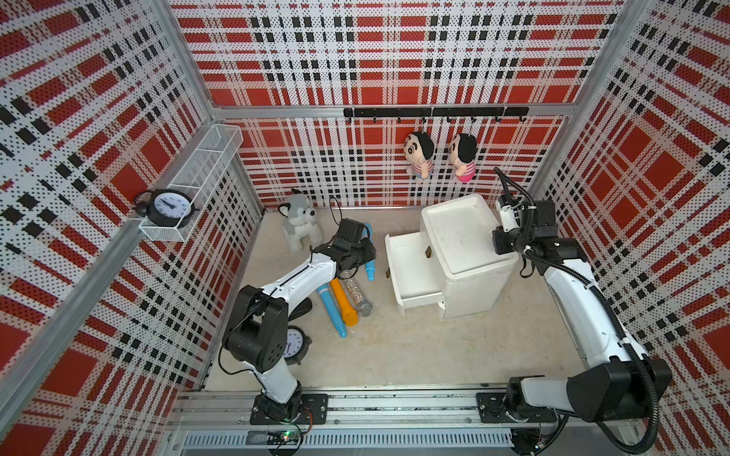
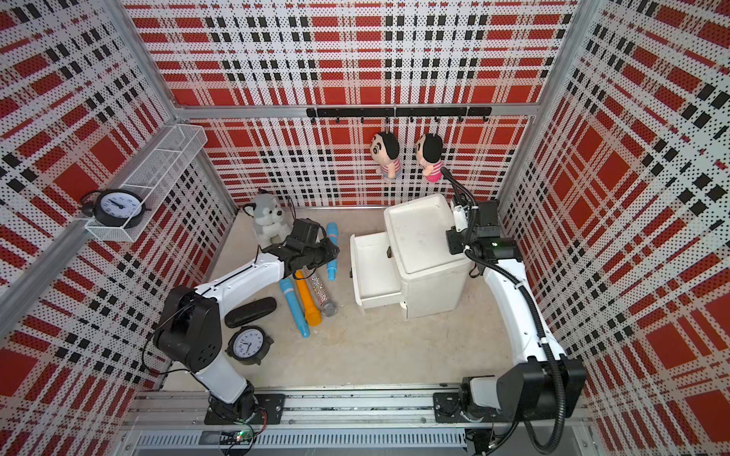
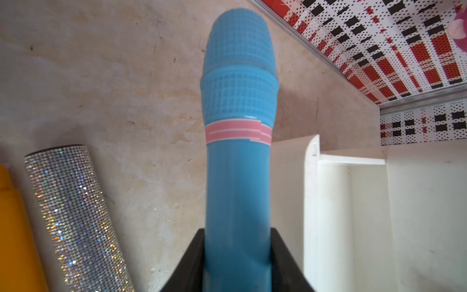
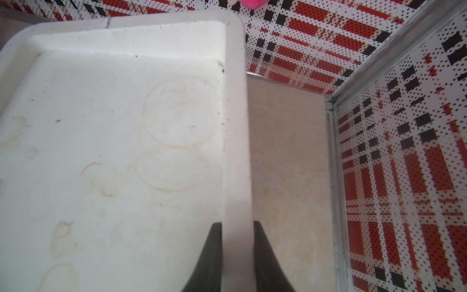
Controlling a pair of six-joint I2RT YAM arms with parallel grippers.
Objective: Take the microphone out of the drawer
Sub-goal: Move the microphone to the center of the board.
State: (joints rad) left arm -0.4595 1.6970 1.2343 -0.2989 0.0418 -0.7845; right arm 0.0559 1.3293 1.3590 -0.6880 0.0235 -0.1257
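A blue microphone [image 3: 238,156] with a pink band sits between the black fingers [image 3: 194,257] of my left gripper [image 3: 237,235], which is shut on its handle. In both top views this microphone [image 1: 369,269] [image 2: 331,268] is over the floor just left of the drawer, outside it. The white drawer [image 1: 409,272] [image 2: 373,276] stands pulled out of the white cabinet [image 1: 462,237], and its visible inside [image 3: 358,207] looks bare. My right gripper [image 4: 237,225] is shut on the cabinet's raised top rim [image 4: 236,126], at the cabinet's right side [image 1: 499,241].
On the floor left of the drawer lie a second blue microphone [image 1: 330,312], an orange one [image 1: 344,302] and a glittery silver one [image 1: 357,296]. A husky plush [image 1: 298,223], a floor clock [image 1: 294,345] and a black case [image 2: 251,312] are nearby. Two dolls [image 1: 418,154] hang on the back wall.
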